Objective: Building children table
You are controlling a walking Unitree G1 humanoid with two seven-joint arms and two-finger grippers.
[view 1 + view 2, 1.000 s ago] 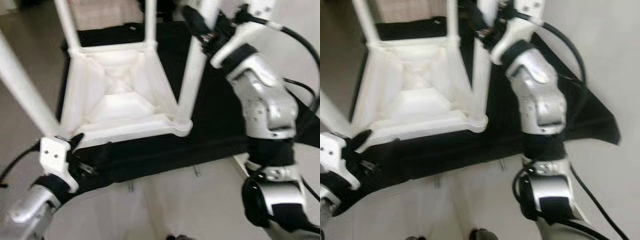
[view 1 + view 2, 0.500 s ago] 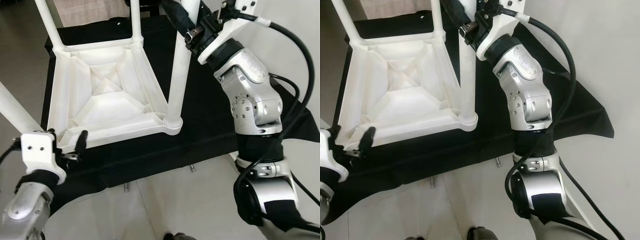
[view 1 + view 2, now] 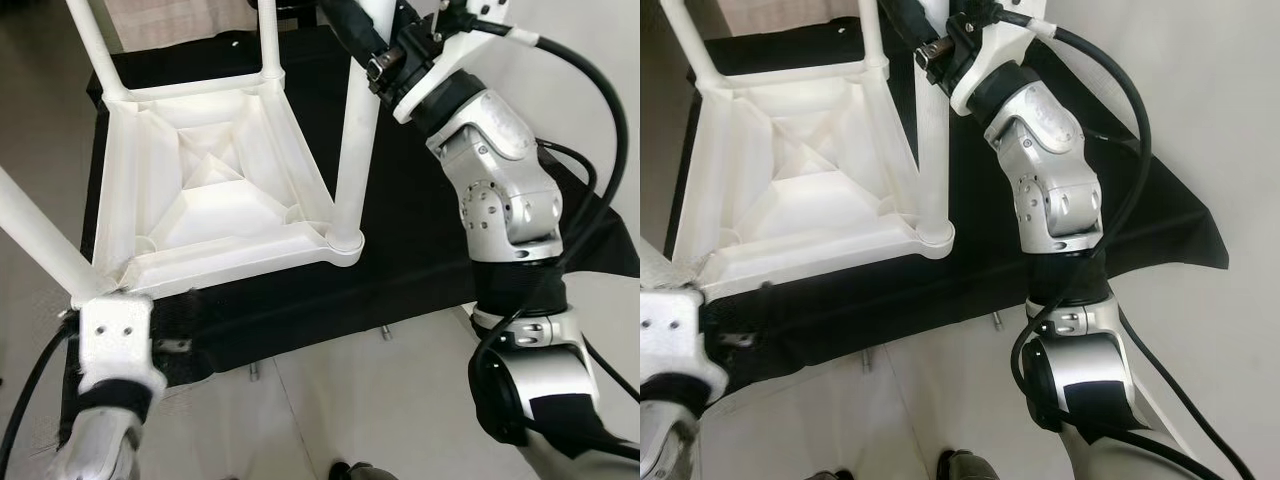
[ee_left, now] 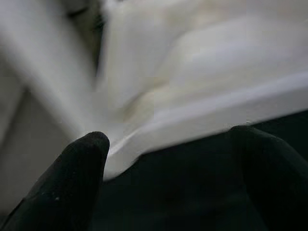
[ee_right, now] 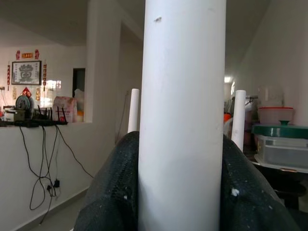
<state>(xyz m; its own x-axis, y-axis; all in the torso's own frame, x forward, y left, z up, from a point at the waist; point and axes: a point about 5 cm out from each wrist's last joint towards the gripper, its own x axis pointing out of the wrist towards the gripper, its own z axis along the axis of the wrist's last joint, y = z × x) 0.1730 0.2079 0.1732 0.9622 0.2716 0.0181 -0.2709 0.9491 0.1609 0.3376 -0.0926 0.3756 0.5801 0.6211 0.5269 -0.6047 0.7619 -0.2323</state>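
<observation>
A white plastic children's table (image 3: 215,195) lies upside down on a black cloth (image 3: 420,230), its legs pointing up. High on the near-right leg (image 3: 355,150), my right gripper (image 3: 378,48) is shut; in the right wrist view its black fingers (image 5: 118,192) press both sides of the white tube (image 5: 182,96). My left gripper (image 4: 173,144) is open at the near-left corner of the table, just below the foot of the near-left leg (image 3: 40,245). Its white wrist block (image 3: 115,335) hides the fingers from the head camera. The table's rim (image 4: 202,125) shows between the fingertips (image 4: 82,163), blurred.
The cloth hangs over a low platform with small metal pins (image 3: 383,333) under its front edge. Pale tiled floor (image 3: 380,410) lies in front, and a person's feet (image 3: 345,470) are at the bottom. Black cables (image 3: 600,110) loop around the right arm.
My left gripper has moved back and to the right by the table's near-left corner, so its wrist block now covers the fingers. The right gripper keeps its hold on the leg. The view has steadied.
</observation>
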